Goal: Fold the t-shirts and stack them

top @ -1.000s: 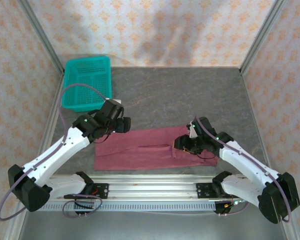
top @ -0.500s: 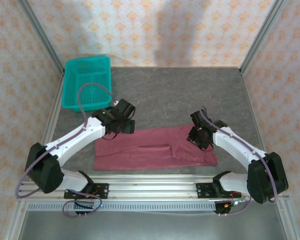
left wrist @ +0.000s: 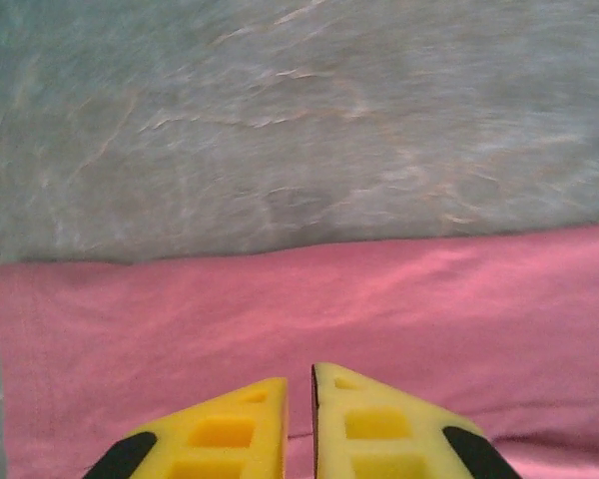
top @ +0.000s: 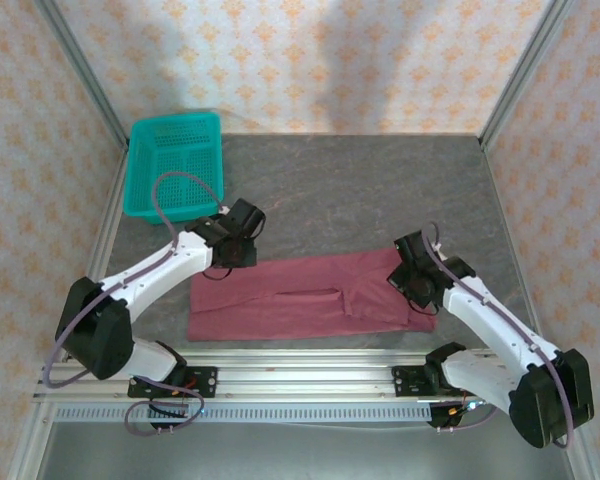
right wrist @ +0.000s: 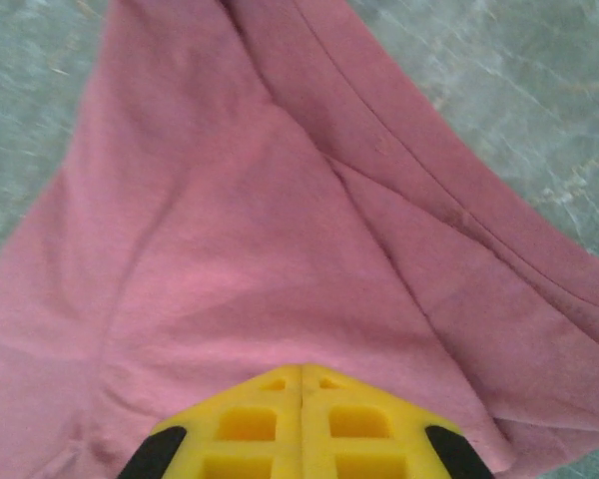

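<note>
The maroon t-shirt (top: pixel 300 300) lies folded into a long strip across the near part of the table. My left gripper (top: pixel 242 252) hovers over its far left corner. In the left wrist view the yellow fingers (left wrist: pixel 230 424) of that gripper (left wrist: pixel 299 371) hang almost together above the t-shirt (left wrist: pixel 309 299), with a sliver of maroon cloth seen through the slit. My right gripper (top: pixel 412 283) hovers over the shirt's right end. Its fingers (right wrist: pixel 250 419) meet at the tips (right wrist: pixel 301 367) and hover above the t-shirt (right wrist: pixel 240 230), with no cloth seen between them.
A teal mesh basket (top: pixel 175 165) stands at the far left corner. An aluminium rail (top: pixel 310 362) runs along the near edge below the shirt. Patterned walls and metal posts close in the sides. Bare grey tabletop (top: pixel 360 190) stretches beyond the shirt.
Both grippers have closed. The left one came down over the shirt's far left corner. The right one moved further right, to the shirt's right end.
</note>
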`<state>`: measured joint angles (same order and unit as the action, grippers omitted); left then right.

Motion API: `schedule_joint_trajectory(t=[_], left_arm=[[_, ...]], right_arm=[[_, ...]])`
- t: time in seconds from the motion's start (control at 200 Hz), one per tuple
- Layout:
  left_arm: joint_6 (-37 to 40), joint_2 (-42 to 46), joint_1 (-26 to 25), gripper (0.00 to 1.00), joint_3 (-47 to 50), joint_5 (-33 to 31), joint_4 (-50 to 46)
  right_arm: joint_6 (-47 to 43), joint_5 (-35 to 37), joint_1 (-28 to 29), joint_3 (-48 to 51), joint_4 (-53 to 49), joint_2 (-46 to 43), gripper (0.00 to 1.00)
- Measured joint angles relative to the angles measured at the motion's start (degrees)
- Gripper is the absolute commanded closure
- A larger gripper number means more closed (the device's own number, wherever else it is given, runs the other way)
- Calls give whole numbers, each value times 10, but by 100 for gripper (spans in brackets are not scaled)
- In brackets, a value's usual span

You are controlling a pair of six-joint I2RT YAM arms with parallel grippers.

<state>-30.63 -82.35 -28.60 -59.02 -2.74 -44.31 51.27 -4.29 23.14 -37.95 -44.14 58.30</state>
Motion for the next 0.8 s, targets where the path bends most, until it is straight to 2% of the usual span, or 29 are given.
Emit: schedule_joint_trajectory(t=[0.11, 0.265, 0.485, 0.671, 0.801], left_arm=[[0, -27, 33, 95, 15, 8, -2], [0, -70, 44, 98, 18, 14, -3], [0, -148, 62, 100, 19, 21, -2], [1, -179, 65, 100, -2, 21, -12], [7, -183, 65, 100, -6, 23, -17]], right_arm=[[13, -7, 0, 16, 8, 18, 100], [31, -11, 0, 23, 36, 60, 100], [59, -9, 0, 16, 84, 178, 100], [84, 28, -4, -87, 86, 297, 100], [87, 45, -33, -178, 84, 383, 100]])
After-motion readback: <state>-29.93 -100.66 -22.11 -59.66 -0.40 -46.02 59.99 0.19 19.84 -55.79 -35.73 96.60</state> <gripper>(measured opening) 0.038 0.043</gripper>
